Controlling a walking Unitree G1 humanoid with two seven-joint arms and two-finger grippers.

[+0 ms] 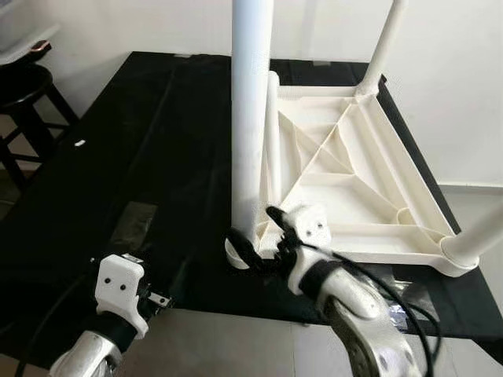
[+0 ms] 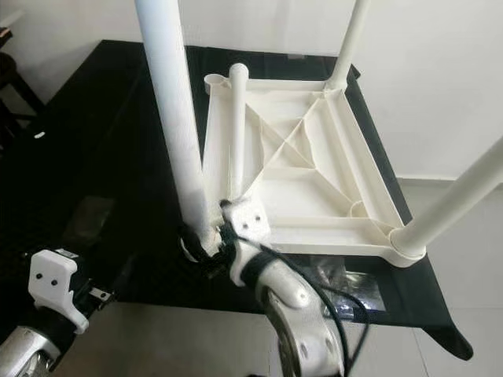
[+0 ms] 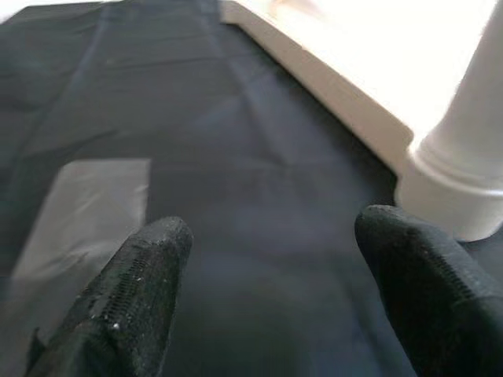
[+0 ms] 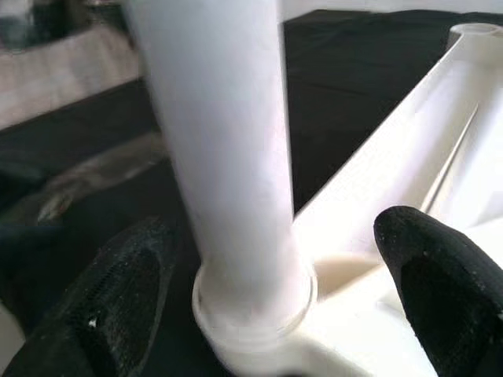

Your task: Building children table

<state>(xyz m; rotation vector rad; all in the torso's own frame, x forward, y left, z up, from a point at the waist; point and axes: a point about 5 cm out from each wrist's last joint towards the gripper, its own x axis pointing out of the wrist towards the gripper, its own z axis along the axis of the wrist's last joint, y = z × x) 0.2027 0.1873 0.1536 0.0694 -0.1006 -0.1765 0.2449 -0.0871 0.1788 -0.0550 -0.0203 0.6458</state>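
Black cloth (image 1: 157,173) drapes our work surface, a dark stool (image 1: 23,94) off left of the upturned white tabletop (image 1: 346,181). Our left gripper (image 3: 267,259) hovers spread and empty beside it. The right gripper (image 4: 259,298) sits released around the near leg (image 1: 251,118) at its corner socket — three legs stand upright, one leg (image 1: 273,149) lies loose in the tray. Next, we'd judge, that one gets seated — white walls behind.

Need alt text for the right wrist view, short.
A thick white table leg stands upright in a corner socket of the upside-down white tabletop, between the right gripper's two open black fingers, which are not closed on it. Black cloth lies behind.
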